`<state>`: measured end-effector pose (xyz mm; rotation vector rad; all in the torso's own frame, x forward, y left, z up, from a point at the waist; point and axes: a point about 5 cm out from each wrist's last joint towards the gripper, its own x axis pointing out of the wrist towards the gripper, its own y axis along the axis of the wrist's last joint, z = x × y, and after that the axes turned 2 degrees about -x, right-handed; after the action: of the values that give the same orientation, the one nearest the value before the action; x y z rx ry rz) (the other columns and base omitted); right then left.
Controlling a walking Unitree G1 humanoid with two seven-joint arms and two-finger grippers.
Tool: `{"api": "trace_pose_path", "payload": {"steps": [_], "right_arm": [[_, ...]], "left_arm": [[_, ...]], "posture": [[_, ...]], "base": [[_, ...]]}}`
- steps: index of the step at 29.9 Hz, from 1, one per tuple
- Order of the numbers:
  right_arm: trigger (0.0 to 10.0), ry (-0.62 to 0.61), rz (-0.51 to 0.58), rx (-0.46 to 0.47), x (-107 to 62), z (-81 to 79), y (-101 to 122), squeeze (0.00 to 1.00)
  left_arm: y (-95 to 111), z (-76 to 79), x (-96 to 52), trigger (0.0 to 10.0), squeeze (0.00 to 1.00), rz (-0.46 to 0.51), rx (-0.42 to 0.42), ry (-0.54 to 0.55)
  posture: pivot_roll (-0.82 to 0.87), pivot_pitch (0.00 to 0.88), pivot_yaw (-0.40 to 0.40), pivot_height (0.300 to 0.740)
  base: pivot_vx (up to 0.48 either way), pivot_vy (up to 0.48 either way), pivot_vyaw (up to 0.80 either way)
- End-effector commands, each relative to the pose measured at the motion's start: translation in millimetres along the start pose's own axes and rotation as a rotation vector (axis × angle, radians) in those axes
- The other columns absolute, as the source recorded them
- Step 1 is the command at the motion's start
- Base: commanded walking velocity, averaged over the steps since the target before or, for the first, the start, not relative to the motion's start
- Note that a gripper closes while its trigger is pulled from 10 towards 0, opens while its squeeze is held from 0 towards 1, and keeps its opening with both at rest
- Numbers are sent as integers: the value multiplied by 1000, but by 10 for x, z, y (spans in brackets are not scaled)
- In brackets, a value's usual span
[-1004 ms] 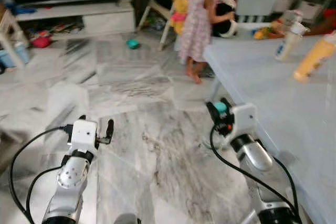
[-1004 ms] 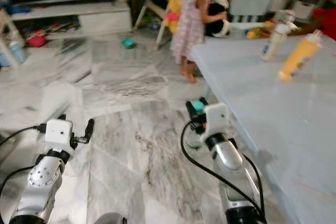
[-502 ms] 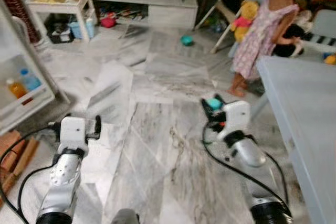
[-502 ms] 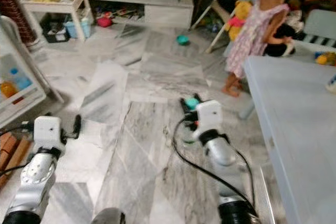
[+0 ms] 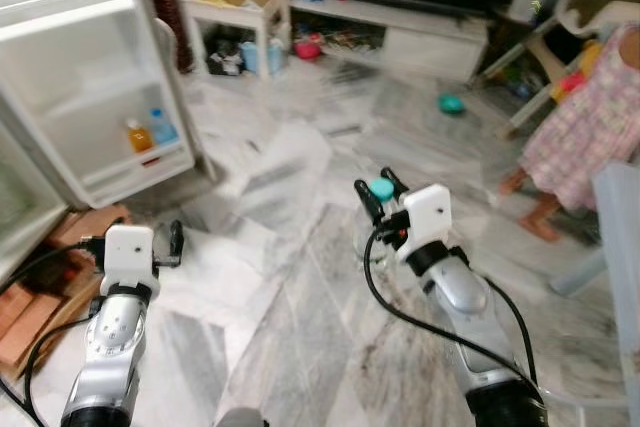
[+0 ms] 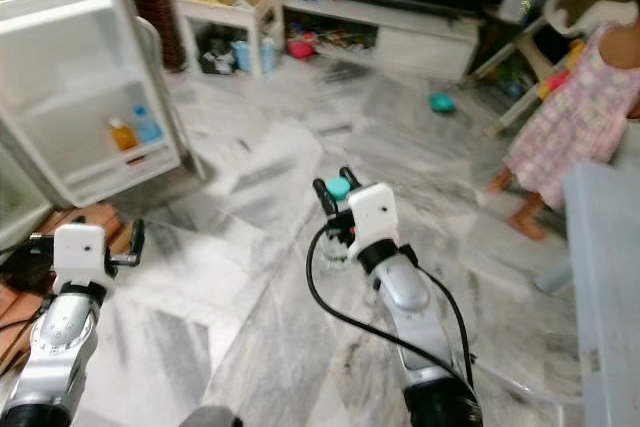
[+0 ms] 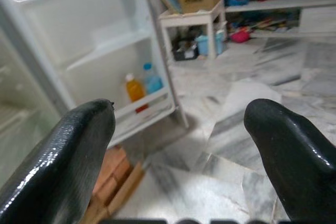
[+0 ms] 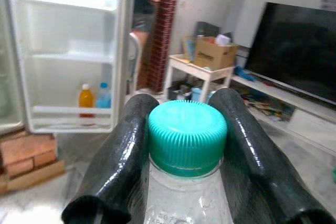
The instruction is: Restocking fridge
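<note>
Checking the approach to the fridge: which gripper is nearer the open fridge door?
Left. The left gripper hangs open well short of the fridge door; the right gripper, holding the teal-capped bottle, is farther off.

Right gripper (image 5: 374,190): clamps a clear teal-capped plastic bottle (image 5: 378,217).
White fridge door (image 5: 95,77): open, orange bottle (image 5: 139,134) on shelf.

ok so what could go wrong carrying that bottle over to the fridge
The right claw grips the bottle only at the neck below its teal cap, so it might swing or slip while walking. A person stands close on the right, so turning could bring the arm near them. The door shelf already holds two bottles; placing another could knock them.
</note>
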<state>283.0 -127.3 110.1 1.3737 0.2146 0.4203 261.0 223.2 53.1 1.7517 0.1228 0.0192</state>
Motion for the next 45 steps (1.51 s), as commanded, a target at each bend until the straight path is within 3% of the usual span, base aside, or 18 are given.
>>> {"api": "trace_pose_path", "payload": {"steps": [1, 7, 14, 20, 23, 27, 35, 40, 45], "right_arm": [[10000, 8, 56, -12, 56, 4, 129, 0], [10000, 78, 70, -40, 74, -107, 148, 0], [10000, 81, 84, -48, 139, -58, 189, 0], [10000, -33, 22, 8, 57, 91, 23, 0], [10000, -129, -21, 67, -49, 185, -94, 0], [10000, -146, -34, 71, -79, 200, -138, 0], [10000, -144, -24, 57, -36, 183, -137, 0], [10000, -224, -41, 62, -89, 303, -189, 0], [10000, -265, -56, 80, -146, 342, -229, 0]], "left_arm": [[14, -39, 15, 10000, 0, 2, 17, 6], [6, -44, 27, 10000, 0, -3, 17, 15], [-1, -48, 34, 10000, 0, -8, 15, 32], [-51, -161, 10, 10000, 0, -30, -10, 82], [-127, -233, -93, 10000, 0, -61, -22, 61], [-154, -202, -133, 10000, 0, -68, 12, 11], [-143, -114, -69, 10000, 0, -89, -30, -47], [-141, -93, -36, 10000, 0, -91, -15, -59], [-109, -38, -20, 10000, 0, -74, -22, -87]], "posture": [[69, 0, -56, 740], [66, 0, -57, 740], [68, 0, -61, 740], [81, 0, -65, 740], [78, 0, -47, 740], [74, 0, -33, 740], [62, 0, 7, 740], [41, 0, 42, 740], [33, 0, 23, 740]], "base": [[307, 0, 775], [386, 0, 776], [418, 0, 777], [56, 0, 775], [0, 0, 777], [0, 0, 775], [0, 0, 769], [0, 0, 451], [0, 0, 0]]}}
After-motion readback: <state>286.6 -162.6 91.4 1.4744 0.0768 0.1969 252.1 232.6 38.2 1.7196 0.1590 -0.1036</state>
